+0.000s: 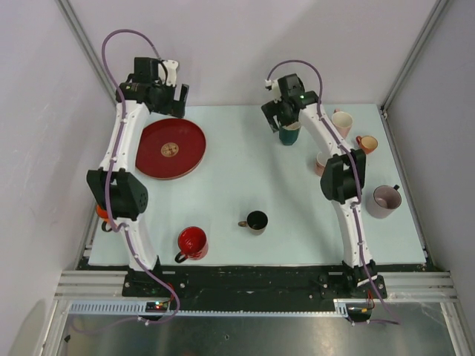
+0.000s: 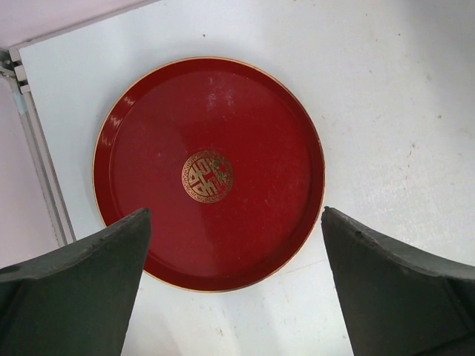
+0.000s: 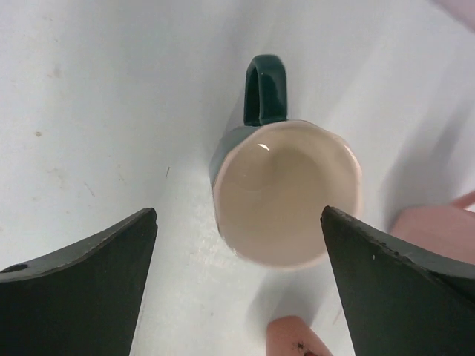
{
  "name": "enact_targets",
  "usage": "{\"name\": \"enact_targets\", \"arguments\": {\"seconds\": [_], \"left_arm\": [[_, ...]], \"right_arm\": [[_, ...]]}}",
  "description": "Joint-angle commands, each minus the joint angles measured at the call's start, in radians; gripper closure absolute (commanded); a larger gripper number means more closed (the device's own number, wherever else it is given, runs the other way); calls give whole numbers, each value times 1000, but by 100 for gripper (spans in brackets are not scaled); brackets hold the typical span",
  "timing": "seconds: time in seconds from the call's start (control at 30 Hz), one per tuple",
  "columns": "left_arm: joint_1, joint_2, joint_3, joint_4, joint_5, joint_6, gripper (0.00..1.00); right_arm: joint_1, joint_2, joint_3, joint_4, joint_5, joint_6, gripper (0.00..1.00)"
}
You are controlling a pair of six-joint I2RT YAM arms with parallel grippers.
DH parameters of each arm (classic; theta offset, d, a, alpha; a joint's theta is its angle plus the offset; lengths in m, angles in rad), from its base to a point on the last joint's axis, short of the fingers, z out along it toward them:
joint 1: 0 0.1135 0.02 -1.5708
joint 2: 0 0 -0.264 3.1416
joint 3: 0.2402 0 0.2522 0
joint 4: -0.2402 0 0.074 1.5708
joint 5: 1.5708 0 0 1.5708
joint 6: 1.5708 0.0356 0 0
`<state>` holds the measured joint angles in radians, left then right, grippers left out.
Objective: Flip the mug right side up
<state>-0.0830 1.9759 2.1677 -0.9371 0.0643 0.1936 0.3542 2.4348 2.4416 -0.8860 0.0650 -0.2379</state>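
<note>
Green mug [image 3: 286, 193] stands mouth-up, well to the right of the red tray [image 2: 133, 148]
Its cream inside shows, so the turn looks done and the risk lies in leaving: the right gripper [image 3: 239, 213] hangs directly over it, fingers [image 3: 89, 289] spread wide either side of the rim and gripping nothing. A slanted lift could clip the rim and tip the mug, or knock it into the pink mug [image 3: 434, 233] just beyond, further from the tray. The left gripper [image 2: 236, 222] hovers over the tray, fingers likewise apart and empty
</note>
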Motion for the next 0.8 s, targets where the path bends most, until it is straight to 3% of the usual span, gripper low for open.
{"name": "enact_targets", "arguments": {"seconds": [0.0,0.13,0.23,0.37,0.5,0.77], "left_arm": [[-3,-95,-17,21,5,23,0],[-3,-169,-85,25,5,21,0],[-1,-285,-212,61,1,20,0],[5,-494,-474,166,5,5,0],[11,-754,-788,305,-6,-16,0],[36,-1193,-1269,349,-31,-9,0]], "right_arm": [[23,-217,-50,117,64,-42,1],[12,-372,-170,142,22,11,1],[-2,-581,-461,239,10,42,1],[-46,-916,-912,453,-43,121,1],[-81,-1196,-1276,551,-87,215,1],[-75,-1637,-1688,528,31,419,1]]}}
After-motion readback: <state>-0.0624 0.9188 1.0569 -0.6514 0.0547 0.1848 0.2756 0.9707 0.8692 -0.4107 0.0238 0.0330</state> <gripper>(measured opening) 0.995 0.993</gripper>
